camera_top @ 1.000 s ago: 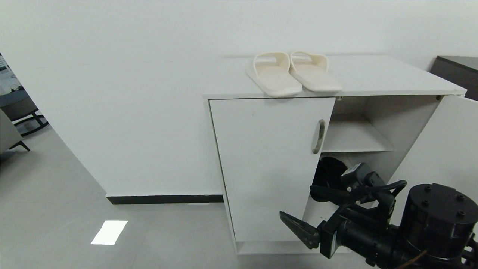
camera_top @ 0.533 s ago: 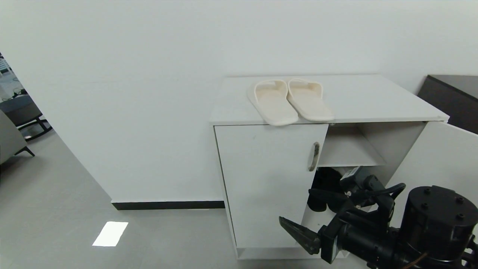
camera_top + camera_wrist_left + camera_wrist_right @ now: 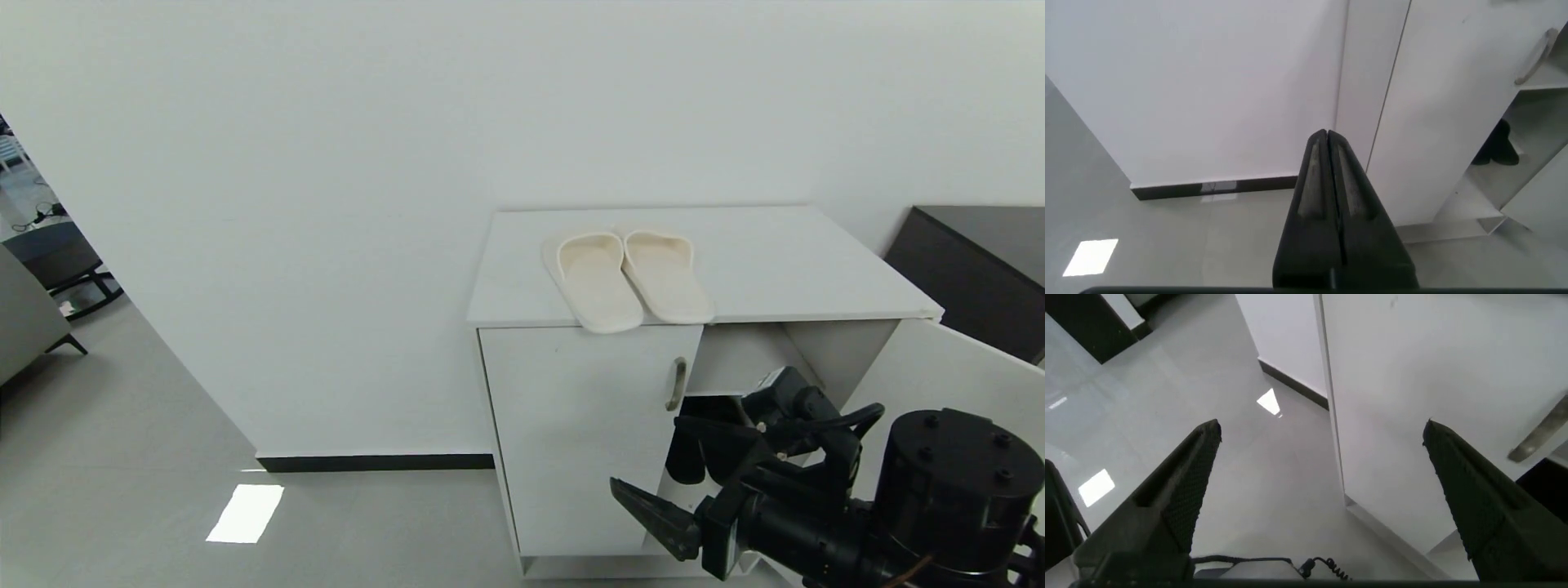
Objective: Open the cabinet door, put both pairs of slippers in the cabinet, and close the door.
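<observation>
Since the earlier frames the whole head view has shifted, so the cabinet (image 3: 816,269) sits lower and smaller in it; that is the camera moving, not the furniture. With the right door (image 3: 939,384) open, one pair looks stowed and one is left: the dark, matte black slippers (image 3: 702,457) sit in the lower compartment, and the smooth, moulded cream slippers (image 3: 624,278) lie side by side on the cabinet's flat white top, their near ends at its front edge. The right end effector (image 3: 645,452) gapes wide and empty, low before the opening, while the left end effector (image 3: 1327,175) is pressed shut on nothing.
</observation>
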### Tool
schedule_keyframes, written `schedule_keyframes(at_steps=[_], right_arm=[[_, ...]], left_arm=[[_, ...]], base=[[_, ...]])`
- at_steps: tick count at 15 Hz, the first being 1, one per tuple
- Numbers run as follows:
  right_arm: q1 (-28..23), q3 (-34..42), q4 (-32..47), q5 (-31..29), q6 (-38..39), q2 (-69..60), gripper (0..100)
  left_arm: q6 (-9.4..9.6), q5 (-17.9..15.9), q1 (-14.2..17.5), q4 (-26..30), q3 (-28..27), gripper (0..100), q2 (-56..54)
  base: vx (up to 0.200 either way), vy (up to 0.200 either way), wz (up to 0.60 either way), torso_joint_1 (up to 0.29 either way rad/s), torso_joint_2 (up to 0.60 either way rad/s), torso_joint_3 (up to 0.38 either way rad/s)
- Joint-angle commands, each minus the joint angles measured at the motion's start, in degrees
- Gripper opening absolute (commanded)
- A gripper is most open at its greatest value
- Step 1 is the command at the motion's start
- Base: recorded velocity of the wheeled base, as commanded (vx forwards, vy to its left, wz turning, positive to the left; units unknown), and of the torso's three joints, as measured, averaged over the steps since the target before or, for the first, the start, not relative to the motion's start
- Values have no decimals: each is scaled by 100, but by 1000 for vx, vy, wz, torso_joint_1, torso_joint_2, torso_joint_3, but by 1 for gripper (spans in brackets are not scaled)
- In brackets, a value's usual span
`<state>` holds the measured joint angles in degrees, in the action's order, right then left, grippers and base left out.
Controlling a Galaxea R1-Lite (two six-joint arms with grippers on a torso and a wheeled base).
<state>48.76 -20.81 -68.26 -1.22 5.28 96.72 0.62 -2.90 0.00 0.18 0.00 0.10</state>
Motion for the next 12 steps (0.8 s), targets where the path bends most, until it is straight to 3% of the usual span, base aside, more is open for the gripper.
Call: schedule_keyframes(at_steps=[1,5,7,9,10,11,12], right_arm=[[2,-2,-4,-1,-1,22,100],[2,-2,-4,-1,26,14,100],[2,33,-4,-28,-27,14,100],[-42,-222,207,-309,-229,31,100],[-42,-450,524,-590,-229,31,100],[63,-1487,2633,-1987,131,-92,100],[177,-1918,3433,-2269,527,-180,100]], left_arm=[[-1,0,0,-1,0,0,8],[-1,0,0,-1,0,0,8],[-1,0,0,-1,0,0,8],[-1,0,0,-1,0,0,8],[-1,0,0,-1,0,0,8],[-1,0,0,-1,0,0,8],[-1,0,0,-1,0,0,8]], base=[[0,0,0,266,-564,-295],[0,0,0,272,-587,-317],[0,0,600,268,-566,-298],[0,0,0,159,-325,-168],[0,0,0,41,-66,-46],[0,0,0,0,0,0],[0,0,0,0,0,0]])
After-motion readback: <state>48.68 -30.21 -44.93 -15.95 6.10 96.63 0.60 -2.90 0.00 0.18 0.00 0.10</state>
